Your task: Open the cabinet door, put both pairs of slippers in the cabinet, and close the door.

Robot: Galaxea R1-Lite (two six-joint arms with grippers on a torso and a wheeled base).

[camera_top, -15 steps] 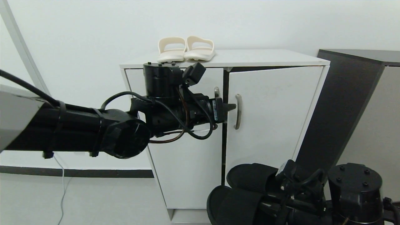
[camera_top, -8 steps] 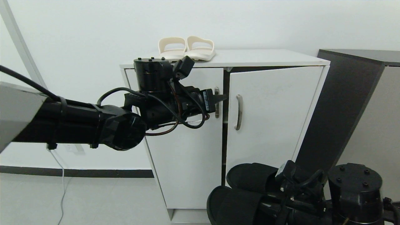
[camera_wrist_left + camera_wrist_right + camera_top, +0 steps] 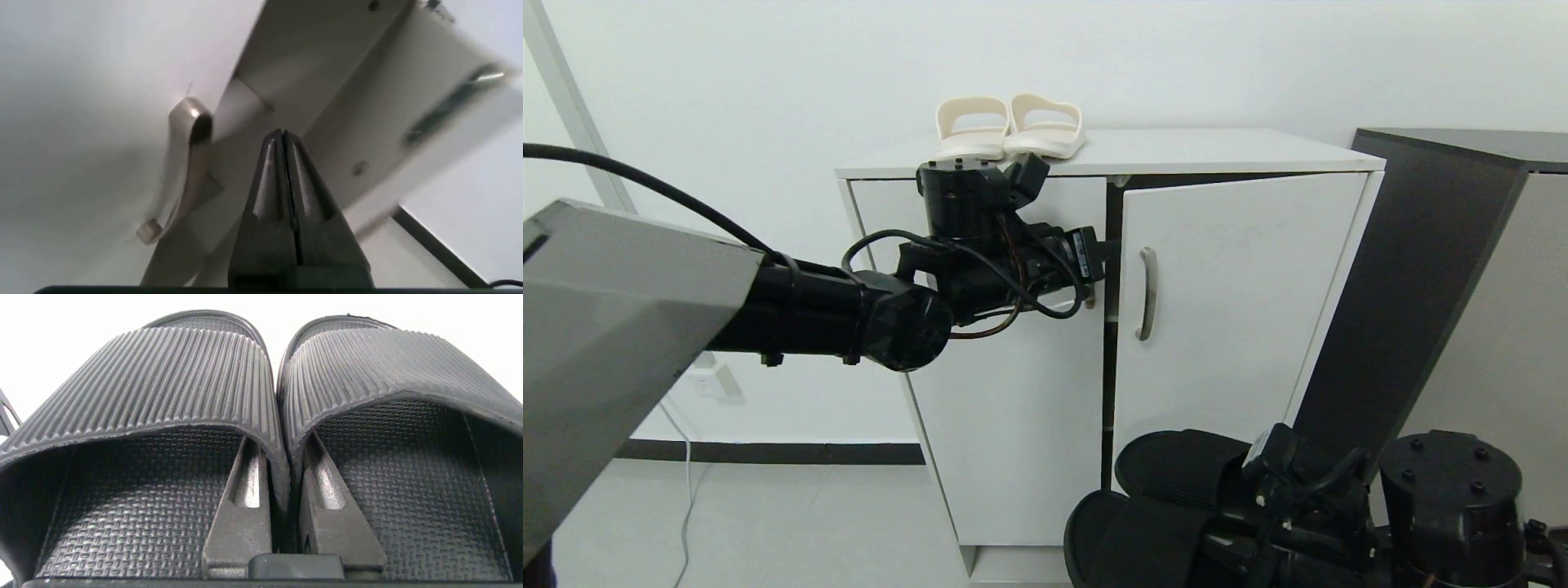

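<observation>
Opening the door: left hand (image 3: 283, 143), clenched empty, noses just beside the door handle (image 3: 181, 171); right hand (image 3: 282, 457) grips the black slippers (image 3: 163, 384); next, reach behind the door's edge, swing it open.

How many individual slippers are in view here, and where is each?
4. Left cream slipper and right cream slipper sit side by side on the cabinet top. Upper black slipper and lower black slipper are clamped together by the right gripper. None seem hidden.

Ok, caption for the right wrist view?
Right gripper pinches the adjoining inner edges of the black slippers, held side by side.
</observation>
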